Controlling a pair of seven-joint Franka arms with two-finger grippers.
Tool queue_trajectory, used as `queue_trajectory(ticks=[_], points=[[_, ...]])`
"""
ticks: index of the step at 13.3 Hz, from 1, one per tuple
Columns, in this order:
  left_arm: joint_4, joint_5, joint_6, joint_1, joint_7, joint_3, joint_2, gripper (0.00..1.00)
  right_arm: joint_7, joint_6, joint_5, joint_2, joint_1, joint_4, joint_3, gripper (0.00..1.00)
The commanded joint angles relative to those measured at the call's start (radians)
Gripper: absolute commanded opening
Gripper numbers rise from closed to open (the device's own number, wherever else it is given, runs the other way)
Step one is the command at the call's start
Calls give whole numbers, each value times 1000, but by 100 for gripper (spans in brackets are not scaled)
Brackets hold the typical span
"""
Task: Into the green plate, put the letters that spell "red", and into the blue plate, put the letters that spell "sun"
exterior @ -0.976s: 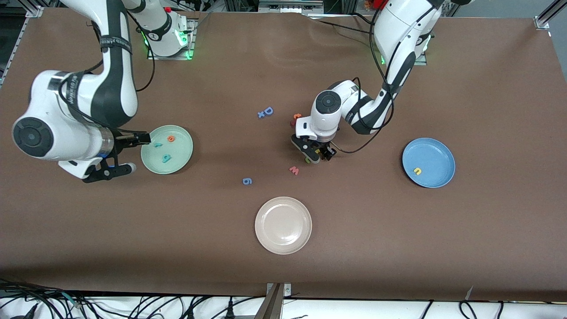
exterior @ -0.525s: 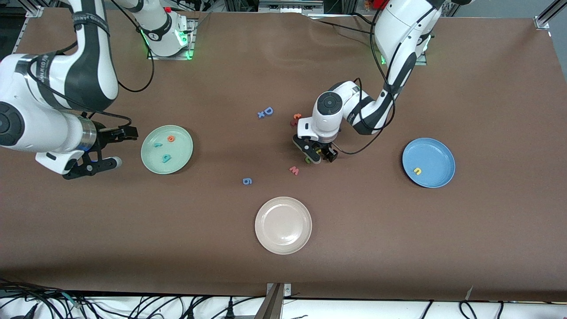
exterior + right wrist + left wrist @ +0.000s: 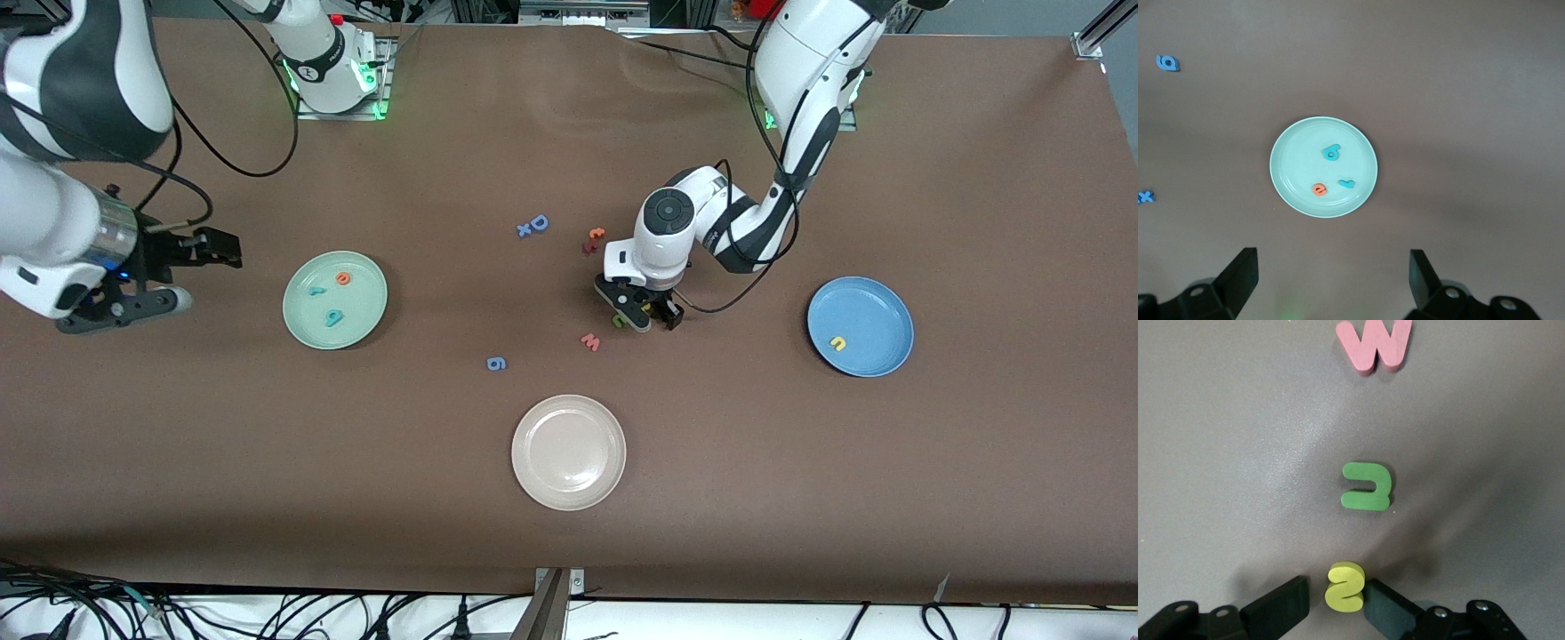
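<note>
The right arm has pulled away from the green plate (image 3: 335, 300) toward its own end of the worktop (image 3: 889, 489), and its gripper (image 3: 182, 271) now hangs there with its fingers spread wide and nothing between them. The left gripper (image 3: 647, 313) has closed in on the yellow "s" (image 3: 1345, 587) — one pad touches the letter, the other stands just beside it with a sliver of gap, low over the middle of the worktop.

The green plate holds all three letters of "red": the orange "e" (image 3: 342, 278), the teal "d" (image 3: 333, 316) and the small teal "r" (image 3: 315, 290), lying apart from one another. The blue plate (image 3: 860, 326), at the left arm's end, holds one yellow "u" (image 3: 837, 342). The green "n" (image 3: 1367, 487) lies flat just beside the "s", and the pink "w" (image 3: 590, 341) a little nearer the front camera.

Elsewhere lie a blue "g" (image 3: 496, 363), a cream plate (image 3: 568, 452), a blue "D" (image 3: 538, 222) and an orange "t" (image 3: 597, 234).
</note>
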Motion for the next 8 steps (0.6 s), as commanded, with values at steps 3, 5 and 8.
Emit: queue_trajectory(ticks=[3,5,8], points=[[-7,22,16,0,7,16,5,34,6,76,-14,-195,-118,-239,47,100],[-3,18,16,2,6,16,7,32,8,64,-28,-224,-128,-209,79,100],[-1,16,16,3,4,17,2,23,17,41,-29,-239,-193,-186,110,100]])
